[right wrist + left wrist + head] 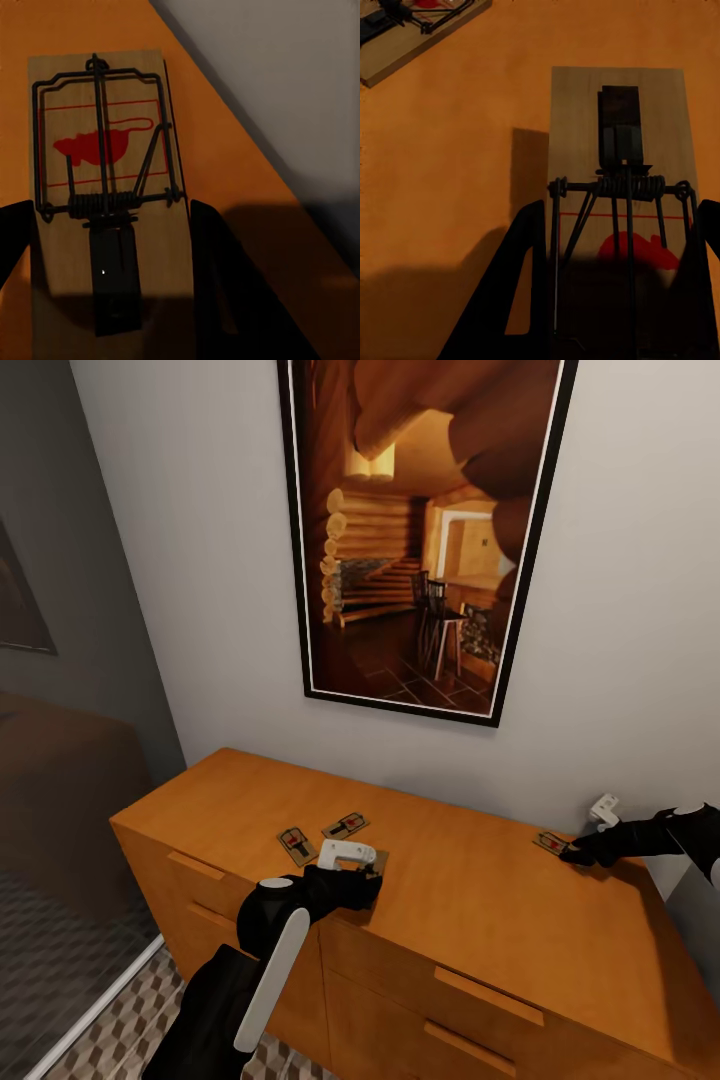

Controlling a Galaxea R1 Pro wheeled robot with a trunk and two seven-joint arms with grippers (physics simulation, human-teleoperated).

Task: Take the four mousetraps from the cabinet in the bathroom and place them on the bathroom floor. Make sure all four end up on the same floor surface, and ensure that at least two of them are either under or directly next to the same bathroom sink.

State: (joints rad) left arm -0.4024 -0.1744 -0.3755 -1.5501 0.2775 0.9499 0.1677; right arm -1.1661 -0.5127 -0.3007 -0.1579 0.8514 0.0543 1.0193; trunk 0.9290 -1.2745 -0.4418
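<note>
Several mousetraps lie on top of the orange-brown cabinet. Two of them lie loose near its middle, one beside the other. My left gripper reaches a third mousetrap just right of them; its dark fingers press both long edges of the board, which is lifted a little off the cabinet top. At the cabinet's right end my right gripper holds another mousetrap the same way, fingers against its sides, close to the wall. A loose trap shows at the left wrist view's corner.
A large framed picture hangs on the white wall above the cabinet. Drawer fronts with bar handles face me. Cube-patterned bathroom floor shows at the lower left, beside a dark glass panel.
</note>
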